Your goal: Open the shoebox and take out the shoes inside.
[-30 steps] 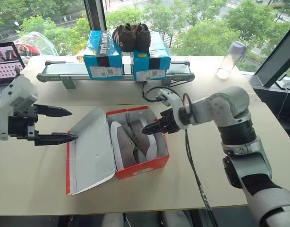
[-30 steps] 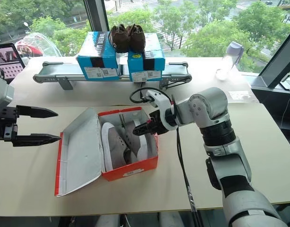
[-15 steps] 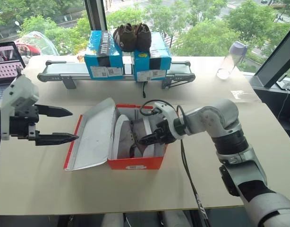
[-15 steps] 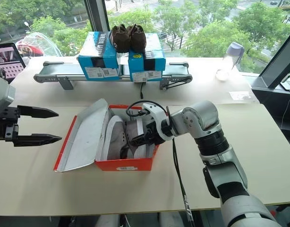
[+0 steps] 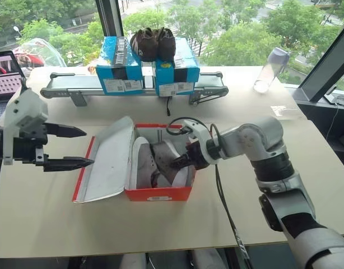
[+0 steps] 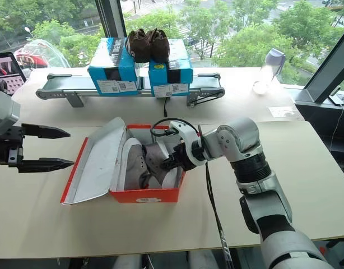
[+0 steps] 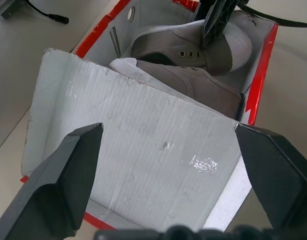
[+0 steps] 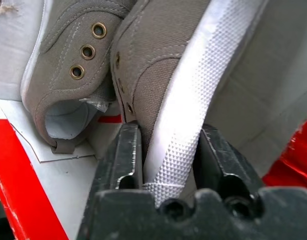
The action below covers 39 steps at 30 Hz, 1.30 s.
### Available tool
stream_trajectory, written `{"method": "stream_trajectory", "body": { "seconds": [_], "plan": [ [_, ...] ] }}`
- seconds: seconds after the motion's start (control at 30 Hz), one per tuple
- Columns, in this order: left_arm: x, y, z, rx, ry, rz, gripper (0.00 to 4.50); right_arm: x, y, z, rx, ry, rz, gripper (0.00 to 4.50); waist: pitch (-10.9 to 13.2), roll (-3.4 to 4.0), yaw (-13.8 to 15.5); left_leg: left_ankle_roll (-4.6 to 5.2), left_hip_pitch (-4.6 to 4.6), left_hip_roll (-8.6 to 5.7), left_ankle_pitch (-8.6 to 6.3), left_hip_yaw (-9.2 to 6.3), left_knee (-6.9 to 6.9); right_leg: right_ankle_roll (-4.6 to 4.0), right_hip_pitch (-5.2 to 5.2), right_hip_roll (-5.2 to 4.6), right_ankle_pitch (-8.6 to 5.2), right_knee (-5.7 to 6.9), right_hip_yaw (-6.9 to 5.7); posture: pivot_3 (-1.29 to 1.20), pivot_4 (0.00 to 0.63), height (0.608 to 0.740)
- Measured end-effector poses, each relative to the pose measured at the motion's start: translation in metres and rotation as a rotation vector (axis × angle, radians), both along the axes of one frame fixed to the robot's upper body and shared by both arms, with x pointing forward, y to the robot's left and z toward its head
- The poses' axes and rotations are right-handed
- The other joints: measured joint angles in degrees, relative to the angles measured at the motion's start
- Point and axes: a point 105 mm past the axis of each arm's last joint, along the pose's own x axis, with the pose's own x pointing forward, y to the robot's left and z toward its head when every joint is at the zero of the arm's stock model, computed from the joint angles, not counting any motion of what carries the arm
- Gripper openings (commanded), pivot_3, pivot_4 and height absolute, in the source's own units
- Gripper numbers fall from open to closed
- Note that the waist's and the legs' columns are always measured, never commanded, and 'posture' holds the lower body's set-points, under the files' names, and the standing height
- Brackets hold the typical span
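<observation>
Left eye view shows the left gripper (image 5: 77, 147) hanging above the left edge of the beige table (image 5: 161, 224), its two black fingers spread wide with nothing between them, apart from the flat red cardboard shoebox (image 5: 158, 194) that sits near the middle of the table. The shoebox's hinged lid (image 5: 107, 162), white inside, is swung open toward the robot's left and leans outward from the box's left wall. Inside lie the small grey-mauve sneakers with white soles (image 5: 155, 163), side by side. The right gripper (image 5: 179, 162) reaches into the box from the right, and in the right wrist view its fingers (image 8: 124, 155) are pinched on the white textured sole and grey side of one sneaker. Along the table's far edge stands a grey conveyor (image 5: 65, 85) carrying two blue boxes (image 5: 149, 67), with a dark brown pair of shoes (image 5: 152, 43) on top. Toward the far right corner stands a clear bottle (image 5: 268, 70).
</observation>
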Motion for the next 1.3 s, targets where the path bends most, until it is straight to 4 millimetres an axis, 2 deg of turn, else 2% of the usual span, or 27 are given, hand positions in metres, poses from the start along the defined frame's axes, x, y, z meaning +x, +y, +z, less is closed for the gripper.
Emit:
{"method": "stream_trajectory", "body": {
  "seconds": [0.1,0.27,0.57,0.7,0.87,0.93,1.0,1.2,1.3],
  "plan": [
    [0.001,0.000,0.001,-0.002,-0.004,0.000,4.50,0.004,0.005,0.006,0.000,-0.022,-0.006,0.89,0.0,0.02,0.0,0.00,-0.04,0.03,0.00,0.01,0.01,-0.02,-0.04,0.04,0.01,0.01,0.01,0.00,0.150,0.740],
    [0.003,-0.001,0.002,-0.006,-0.007,-0.005,4.50,0.012,0.012,0.051,0.064,-0.137,-0.010,0.89,0.0,0.04,0.1,0.00,-0.12,0.09,0.00,-0.01,0.02,-0.03,-0.08,0.10,0.02,-0.02,0.00,0.00,0.150,0.740],
    [0.010,-0.004,0.003,-0.001,-0.025,-0.025,4.50,0.021,0.001,0.091,0.143,-0.206,-0.054,0.89,0.0,0.04,0.2,0.00,-0.20,0.12,0.00,-0.01,0.04,-0.05,-0.12,0.14,0.03,-0.03,-0.01,0.00,0.150,0.740],
    [0.015,-0.005,0.005,-0.004,-0.034,-0.040,4.50,0.033,-0.026,0.113,0.203,-0.222,-0.158,0.89,0.0,0.04,0.5,0.00,-0.22,0.13,0.00,-0.01,0.05,-0.05,-0.12,0.16,0.03,-0.05,-0.01,0.00,0.150,0.740],
    [0.020,-0.007,0.005,-0.003,-0.041,-0.055,4.50,0.046,-0.083,0.129,0.299,-0.236,-0.322,0.89,0.0,0.06,0.7,0.01,-0.26,0.13,-0.01,0.00,0.04,-0.05,-0.13,0.17,0.03,-0.08,0.00,0.00,0.150,0.740],
    [0.021,-0.007,0.004,-0.004,-0.039,-0.061,4.50,0.046,-0.106,0.128,0.318,-0.243,-0.366,0.89,0.0,0.06,0.8,0.02,-0.26,0.14,-0.01,-0.01,0.03,-0.05,-0.12,0.19,0.03,-0.11,0.00,0.00,0.150,0.740],
    [0.023,-0.007,0.003,-0.002,-0.038,-0.061,4.50,0.044,-0.125,0.116,0.359,-0.184,-0.401,0.89,0.0,0.05,0.8,0.03,-0.26,0.16,-0.01,0.00,0.04,-0.05,-0.11,0.20,0.03,-0.11,0.01,0.00,0.150,0.740],
    [0.027,-0.011,0.003,-0.012,-0.043,-0.089,4.50,0.030,-0.166,0.058,0.440,0.029,-0.475,0.89,0.0,0.07,0.4,0.03,-0.24,0.22,-0.02,0.00,0.08,-0.05,-0.08,0.29,0.03,-0.08,0.06,0.00,0.150,0.740],
    [0.028,-0.013,0.002,-0.006,-0.043,-0.092,4.50,0.030,-0.185,0.023,0.489,0.092,-0.544,0.89,0.1,0.09,0.2,0.03,-0.23,0.22,-0.02,0.02,0.14,-0.05,-0.07,0.30,0.03,-0.06,0.10,0.00,0.150,0.740]
  ]
}}
